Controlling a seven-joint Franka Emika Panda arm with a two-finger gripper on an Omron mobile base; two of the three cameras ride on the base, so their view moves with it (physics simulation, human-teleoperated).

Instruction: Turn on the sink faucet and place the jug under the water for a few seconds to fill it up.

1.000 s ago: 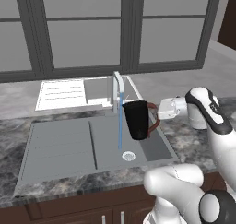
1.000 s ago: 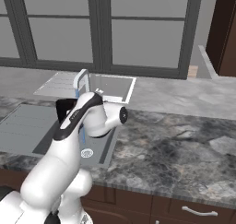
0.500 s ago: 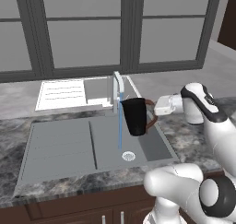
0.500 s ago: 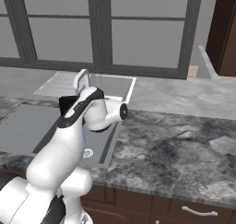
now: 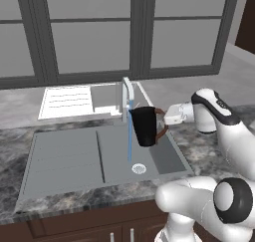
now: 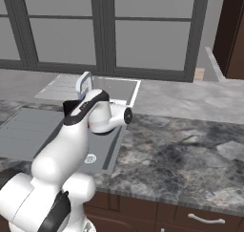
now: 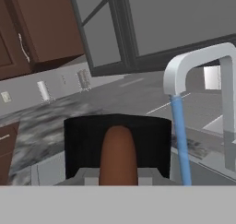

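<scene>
no legible txt, no labels, brands, nos. or signs anywhere

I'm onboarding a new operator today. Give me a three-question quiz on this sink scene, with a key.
1. True or false: water runs from the sink faucet.
2. The stream falls: A) into the jug, B) beside the jug, straight into the sink, C) onto the counter.
3. What part of the jug does the gripper hold?

Key:
1. True.
2. B: it passes just left of the jug in the left base view.
3. Its reddish-brown handle; the fingers are shut on it.
</scene>
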